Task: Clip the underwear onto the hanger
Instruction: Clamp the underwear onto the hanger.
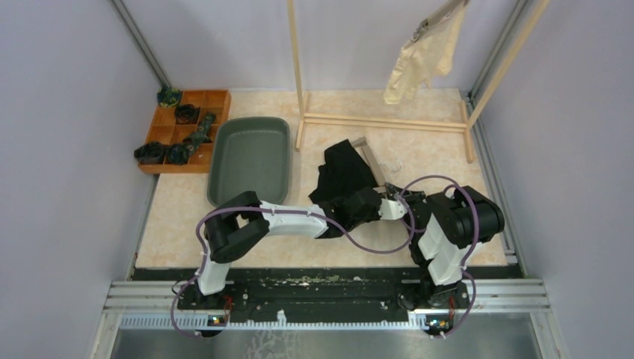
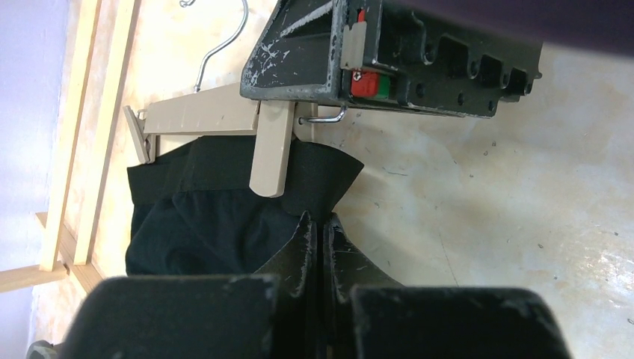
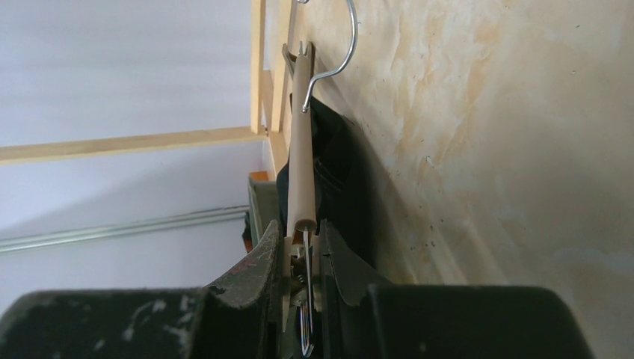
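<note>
The black underwear [image 1: 342,178] lies crumpled on the table's middle, its waistband along a beige clip hanger [image 1: 371,161]. My left gripper [image 2: 319,219] is shut on an edge of the black fabric [image 2: 202,217] just below the hanger's clip [image 2: 271,153]. My right gripper [image 3: 303,228] is shut on that clip at the end of the hanger bar [image 3: 299,134], squeezing its sides. In the top view both grippers [image 1: 377,206] meet at the garment's near right corner. The cream-yellow underwear [image 1: 422,56] hangs from the rack at the back right.
A grey-green tub [image 1: 250,161] stands left of the garment. A wooden compartment tray [image 1: 183,131] with dark items sits at the back left. The wooden rack's base [image 1: 381,120] crosses the back of the table. Walls close in left and right.
</note>
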Controlling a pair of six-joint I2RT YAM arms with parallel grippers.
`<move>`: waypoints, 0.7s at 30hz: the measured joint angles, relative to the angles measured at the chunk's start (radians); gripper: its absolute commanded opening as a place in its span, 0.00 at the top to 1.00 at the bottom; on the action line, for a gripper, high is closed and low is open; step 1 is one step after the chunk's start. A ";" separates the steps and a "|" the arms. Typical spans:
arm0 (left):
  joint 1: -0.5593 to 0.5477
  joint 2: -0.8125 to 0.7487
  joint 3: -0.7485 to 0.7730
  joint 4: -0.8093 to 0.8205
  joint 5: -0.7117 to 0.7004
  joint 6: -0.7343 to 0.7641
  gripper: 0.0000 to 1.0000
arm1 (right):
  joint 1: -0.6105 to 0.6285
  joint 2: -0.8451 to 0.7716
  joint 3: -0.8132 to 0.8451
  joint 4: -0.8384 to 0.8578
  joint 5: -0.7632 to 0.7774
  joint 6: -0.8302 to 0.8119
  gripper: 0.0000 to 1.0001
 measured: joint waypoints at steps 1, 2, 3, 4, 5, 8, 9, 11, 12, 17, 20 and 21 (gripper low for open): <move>0.000 0.000 0.000 -0.001 -0.002 0.000 1.00 | 0.000 0.001 0.000 0.000 0.000 0.002 1.00; 0.000 0.000 0.000 -0.002 -0.003 -0.001 1.00 | 0.000 0.002 0.000 0.000 0.000 0.003 1.00; -0.001 0.000 0.001 -0.003 -0.005 -0.002 1.00 | 0.000 0.002 0.000 0.000 0.000 0.003 1.00; -0.002 0.001 0.003 -0.006 -0.006 -0.003 1.00 | 0.000 0.002 0.000 0.000 0.000 0.003 1.00; -0.002 0.002 0.006 -0.009 -0.008 -0.003 1.00 | 0.000 0.002 0.000 0.000 0.000 0.004 1.00; -0.005 0.006 0.017 -0.014 -0.014 -0.004 1.00 | 0.000 0.002 0.000 0.000 0.002 0.005 1.00; -0.006 0.006 0.017 -0.016 -0.015 -0.004 1.00 | 0.000 0.002 0.000 0.000 0.002 0.005 1.00; -0.007 0.007 0.017 -0.016 -0.016 -0.004 1.00 | 0.000 0.003 0.000 0.000 0.002 0.005 1.00; -0.007 0.008 0.017 -0.016 -0.017 -0.004 1.00 | 0.000 0.003 0.000 0.000 0.002 0.005 1.00; -0.008 0.008 0.017 -0.016 -0.021 -0.004 1.00 | 0.000 0.003 0.000 0.000 0.001 0.004 0.87; -0.009 0.008 0.018 -0.016 -0.024 -0.003 1.00 | 0.000 0.003 0.000 0.000 0.000 0.003 0.75; -0.009 0.008 0.018 -0.016 -0.024 -0.003 1.00 | 0.000 0.003 0.000 0.000 0.000 0.002 0.71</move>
